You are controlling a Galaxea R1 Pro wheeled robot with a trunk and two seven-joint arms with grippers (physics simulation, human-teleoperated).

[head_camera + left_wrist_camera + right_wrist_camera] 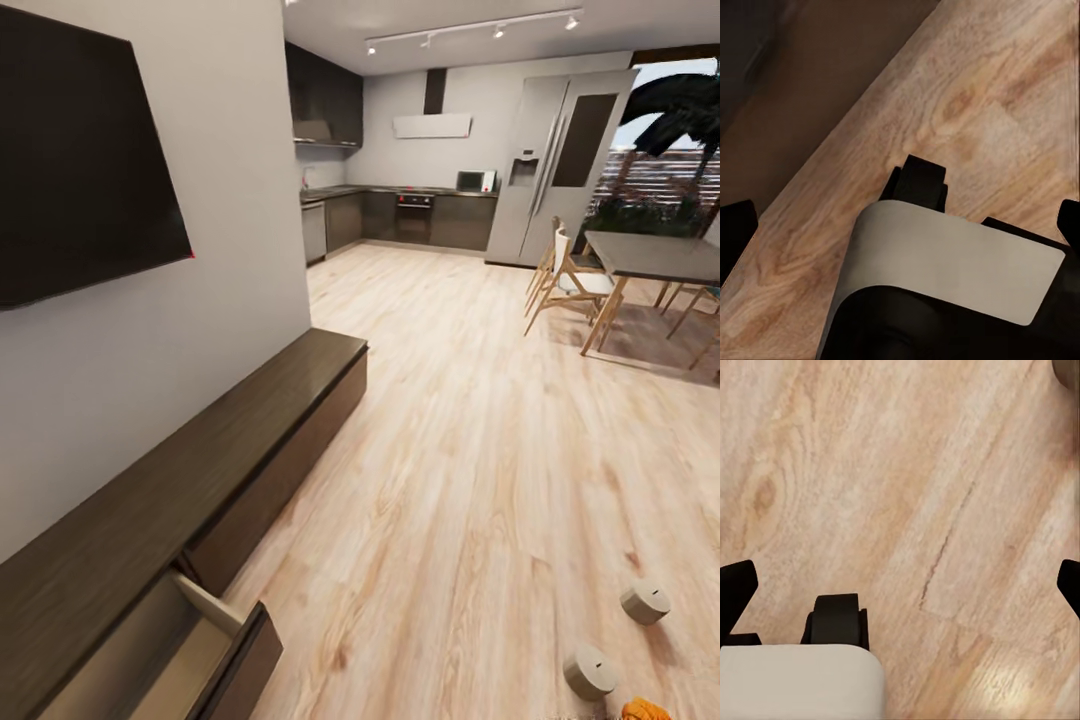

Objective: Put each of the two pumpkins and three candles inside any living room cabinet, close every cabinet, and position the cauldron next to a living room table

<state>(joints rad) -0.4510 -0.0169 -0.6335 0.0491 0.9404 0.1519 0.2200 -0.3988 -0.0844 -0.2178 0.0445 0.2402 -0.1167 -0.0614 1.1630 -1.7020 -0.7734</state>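
A black TV point(85, 160) hangs on the wall at far left, its left and top edges cut off by the frame. Below it the cabinet point(200, 460) runs along the wall, long, low and dark brown. One drawer point(190, 650) at its near end stands pulled out, showing a pale beige inside; the frame's lower edge cuts it off, so what lies in it cannot be told. The other fronts look closed.

The wood floor point(450, 450) spreads to the right of the cabinet. On it, near the lower right corner, lie two candles: one point(589, 671) closer, one point(645, 602) a little farther and to the right, apart from each other. Both are squat grey-beige cylinders with a dark mark on top. Just beside the closer candle, one pumpkin point(645, 710) shows as an orange sliver, mostly cut off by the bottom edge.

Farther back stand the kitchen point(410, 210) with dark cabinets, a tall grey fridge point(550, 170), then a dining table point(650, 255) with chairs point(570, 285), partly cut off at the right edge.

In the left wrist view, the left pincer point(900, 225) hangs over the floor with the cabinet's dark front beyond; its black fingertips point(736, 225) sit at the frame's opposite edges, spread wide, released, grasping nothing. In the right wrist view, the right pincer point(900, 585) likewise hangs over bare floor, fingertips point(736, 585) wide apart and released.
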